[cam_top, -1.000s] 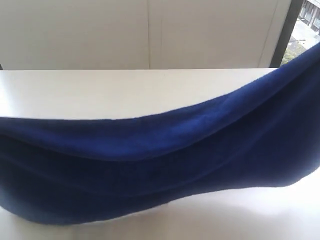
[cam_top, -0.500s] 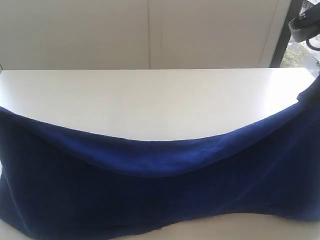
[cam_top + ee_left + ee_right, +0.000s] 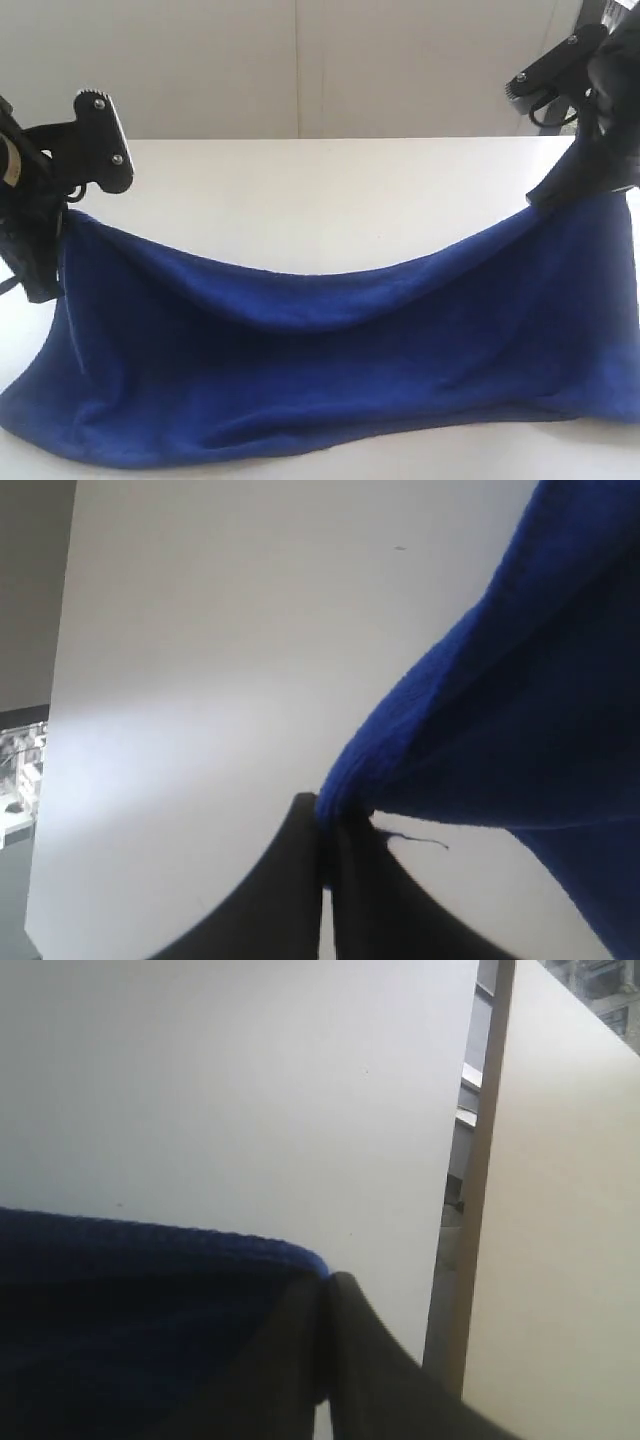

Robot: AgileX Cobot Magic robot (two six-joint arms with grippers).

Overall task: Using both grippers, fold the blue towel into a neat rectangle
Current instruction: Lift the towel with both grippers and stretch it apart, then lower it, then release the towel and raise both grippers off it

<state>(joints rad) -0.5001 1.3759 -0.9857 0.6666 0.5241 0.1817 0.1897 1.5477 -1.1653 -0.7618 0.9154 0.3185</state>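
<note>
The blue towel hangs between both arms above the white table, its top edge sagging in the middle and its lower edge resting near the table's front. My left gripper is shut on the towel's left top corner; in the left wrist view the black jaws pinch the blue towel corner. My right gripper is shut on the right top corner; in the right wrist view the jaws are pressed together at the blue towel edge.
A white wall panel rises behind the table's far edge. A dark window frame stands at the back right. The table's right edge runs beside a cream panel.
The towel has dropped lower and moved away from the camera. Both arms, hidden or barely visible before, now show at the towel's two top corners.
</note>
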